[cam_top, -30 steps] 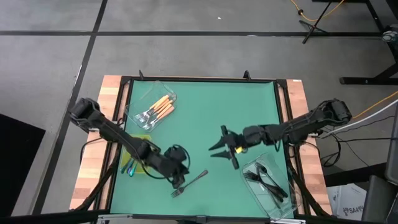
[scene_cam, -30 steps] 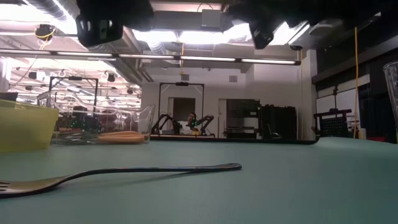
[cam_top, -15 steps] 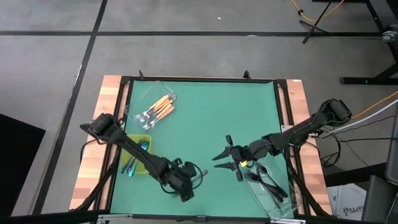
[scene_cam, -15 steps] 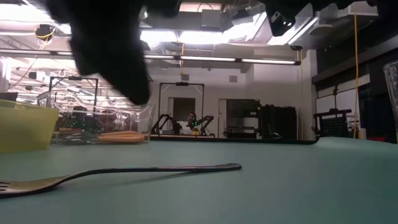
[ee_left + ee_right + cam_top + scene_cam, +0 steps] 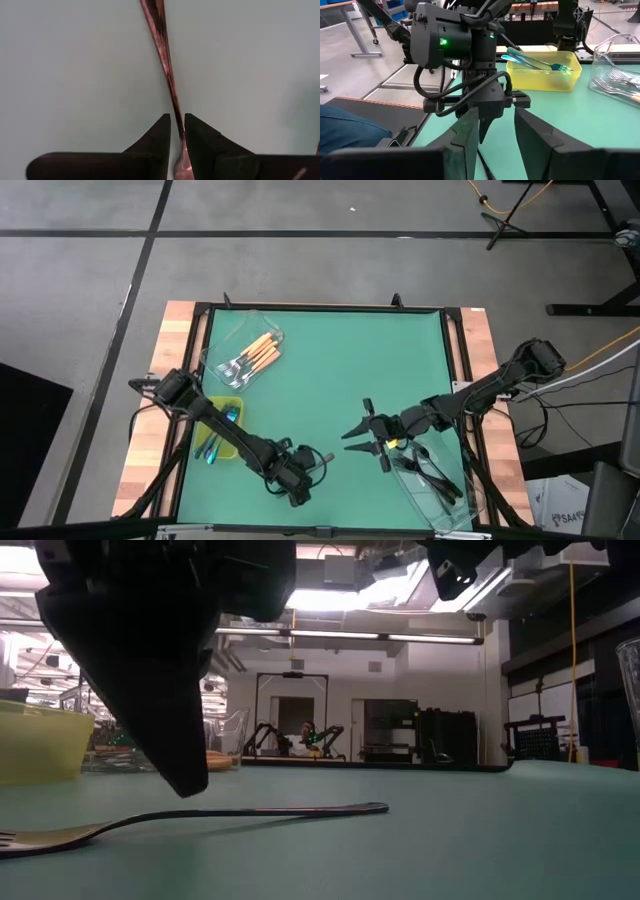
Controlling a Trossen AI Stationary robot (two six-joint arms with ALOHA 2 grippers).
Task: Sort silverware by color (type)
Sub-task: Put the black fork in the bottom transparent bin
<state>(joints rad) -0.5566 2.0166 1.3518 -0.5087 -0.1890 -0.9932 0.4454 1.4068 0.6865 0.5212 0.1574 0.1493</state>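
Sorting is nearly complete. Orange-handled forks (image 5: 252,358) sit in the clear tub (image 5: 225,340) near the worktop's far left corner; iridescent forks (image 5: 222,432) lie in the yellow-green tray (image 5: 236,401) by the left edge; dark forks (image 5: 432,470) fill the second tub (image 5: 450,500) at the near right corner. One loose fork (image 5: 250,812) is left flat on the green worktop (image 5: 340,360) by the near edge, left of centre.

The left tool (image 5: 177,131) stands over it, its fingers narrowly apart astride the slim handle, not visibly clamped. The right tool (image 5: 366,430), fingers apart and empty, waits beside the second tub.

Against a second ago, the left tool has come down from above the fork onto it and narrowed; the right tool has drawn back toward its tub. The fork has not shifted.
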